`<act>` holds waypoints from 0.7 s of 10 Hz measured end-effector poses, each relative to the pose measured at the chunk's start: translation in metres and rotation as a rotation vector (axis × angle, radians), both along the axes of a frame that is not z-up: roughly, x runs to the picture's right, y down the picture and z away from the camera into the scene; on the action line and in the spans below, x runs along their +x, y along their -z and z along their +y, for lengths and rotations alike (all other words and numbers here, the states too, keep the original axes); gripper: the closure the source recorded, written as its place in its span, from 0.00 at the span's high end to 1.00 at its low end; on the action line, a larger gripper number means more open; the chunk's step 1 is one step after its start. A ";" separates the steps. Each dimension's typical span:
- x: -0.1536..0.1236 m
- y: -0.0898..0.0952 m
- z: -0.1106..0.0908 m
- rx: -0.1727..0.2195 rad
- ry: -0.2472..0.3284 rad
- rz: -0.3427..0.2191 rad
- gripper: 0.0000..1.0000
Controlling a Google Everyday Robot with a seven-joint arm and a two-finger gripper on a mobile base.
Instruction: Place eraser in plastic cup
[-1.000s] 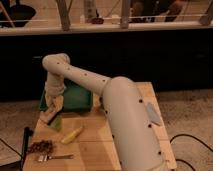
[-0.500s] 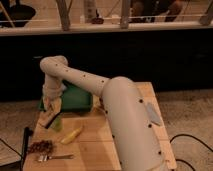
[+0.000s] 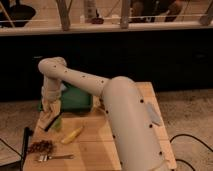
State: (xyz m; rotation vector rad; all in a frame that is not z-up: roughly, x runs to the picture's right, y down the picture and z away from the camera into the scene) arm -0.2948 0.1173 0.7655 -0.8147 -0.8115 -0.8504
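Observation:
My gripper [image 3: 50,109] is at the table's left end, in front of the dark green bin, pointing down. It is shut on the eraser [image 3: 47,120], a tan-brown block with a dark edge that hangs tilted from its tip just above the table. The plastic cup [image 3: 57,123], small and pale yellow-green, stands right beside the eraser on its right, touching or nearly touching it. The arm's wrist hides part of the gripper.
The dark green bin [image 3: 76,98] sits behind the gripper. A yellow banana-shaped piece [image 3: 71,135] lies to the front right of the cup. A brown clump [image 3: 41,146], a fork [image 3: 54,157] and a black stick [image 3: 25,142] lie at the wooden table's [image 3: 92,145] front left. My bulky arm [image 3: 132,125] covers the table's right half.
The gripper has shifted a little to the left along the front of the green bin, and the eraser has stayed under its tip. The cup and the banana piece have not moved.

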 end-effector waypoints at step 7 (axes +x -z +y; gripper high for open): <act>0.005 0.002 0.000 -0.012 -0.030 0.034 0.79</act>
